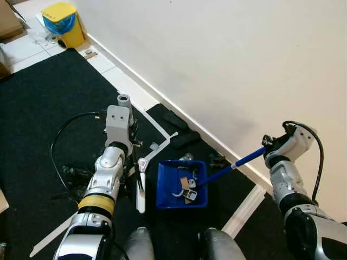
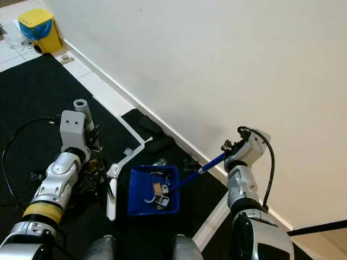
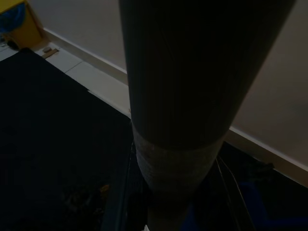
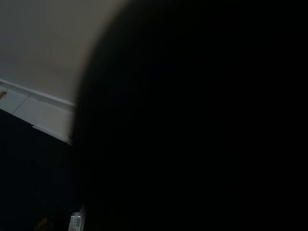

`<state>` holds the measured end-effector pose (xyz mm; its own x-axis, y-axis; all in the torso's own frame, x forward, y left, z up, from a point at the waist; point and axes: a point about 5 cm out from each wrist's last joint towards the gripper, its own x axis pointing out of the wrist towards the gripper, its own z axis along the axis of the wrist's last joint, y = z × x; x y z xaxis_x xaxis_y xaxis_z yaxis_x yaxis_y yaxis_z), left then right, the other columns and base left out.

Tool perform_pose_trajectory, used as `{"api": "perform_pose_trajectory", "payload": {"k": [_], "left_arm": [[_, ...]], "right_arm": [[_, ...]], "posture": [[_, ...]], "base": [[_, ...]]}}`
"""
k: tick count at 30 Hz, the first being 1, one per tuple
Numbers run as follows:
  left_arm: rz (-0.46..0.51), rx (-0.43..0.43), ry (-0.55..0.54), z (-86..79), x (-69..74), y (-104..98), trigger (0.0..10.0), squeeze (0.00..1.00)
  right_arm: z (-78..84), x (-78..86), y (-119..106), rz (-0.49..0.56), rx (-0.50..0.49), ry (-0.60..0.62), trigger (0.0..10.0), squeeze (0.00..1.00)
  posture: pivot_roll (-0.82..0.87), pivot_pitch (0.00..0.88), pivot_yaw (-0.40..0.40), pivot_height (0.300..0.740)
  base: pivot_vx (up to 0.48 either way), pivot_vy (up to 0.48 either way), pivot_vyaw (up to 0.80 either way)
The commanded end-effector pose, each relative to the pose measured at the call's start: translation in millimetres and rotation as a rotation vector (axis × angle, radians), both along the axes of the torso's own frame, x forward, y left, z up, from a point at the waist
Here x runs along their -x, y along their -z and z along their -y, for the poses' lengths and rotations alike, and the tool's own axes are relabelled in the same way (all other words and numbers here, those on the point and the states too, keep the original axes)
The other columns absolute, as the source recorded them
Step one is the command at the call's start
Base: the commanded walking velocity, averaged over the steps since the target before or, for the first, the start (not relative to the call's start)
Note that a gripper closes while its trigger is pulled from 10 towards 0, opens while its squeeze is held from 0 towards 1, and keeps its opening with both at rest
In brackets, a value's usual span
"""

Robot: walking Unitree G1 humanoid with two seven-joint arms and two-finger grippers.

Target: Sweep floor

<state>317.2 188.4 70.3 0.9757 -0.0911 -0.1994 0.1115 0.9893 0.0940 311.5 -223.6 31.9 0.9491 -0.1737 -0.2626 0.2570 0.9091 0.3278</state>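
In your head views, the blue dustpan [image 1: 181, 185] sits on the black mat [image 1: 43, 103] holding debris, its blue handle [image 1: 246, 158] gripped by the right pincer [image 1: 269, 147]. In your left wrist view, a grey pole [image 3: 178, 120] looms close; whether that pincer grips it, you cannot tell.

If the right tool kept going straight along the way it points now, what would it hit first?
Probably the wall. The right tool points forward and only slightly down, across the blue handle, toward the wall, though depth is hard to judge.
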Motion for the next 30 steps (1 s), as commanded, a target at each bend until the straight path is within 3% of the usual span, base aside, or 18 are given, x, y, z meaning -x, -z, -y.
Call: {"api": "perform_pose_trajectory", "payload": {"k": [1,11,30], "left_arm": [[0.014,0.005,0.022,5.6,1.3,0.9,10.0,0.00],[0.014,0.006,0.022,5.5,1.3,0.9,10.0,0.00],[0.011,0.009,0.026,5.4,3.2,1.9,10.0,0.00]], "right_arm": [[5.9,0.5,-3.4,0.026,0.011,0.006,10.0,0.00],[5.8,0.5,-3.4,0.026,0.011,0.005,10.0,0.00],[4.1,2.1,-1.8,0.026,0.016,-0.008,10.0,0.00]], "posture": [[0.08,0.000,-0.054,0.740],[0.08,0.000,-0.055,0.740],[0.08,0.000,-0.054,0.740]], "base": [[0.000,0.000,-0.71],[0.000,0.000,-0.71],[0.000,-0.421,-0.79]]}}
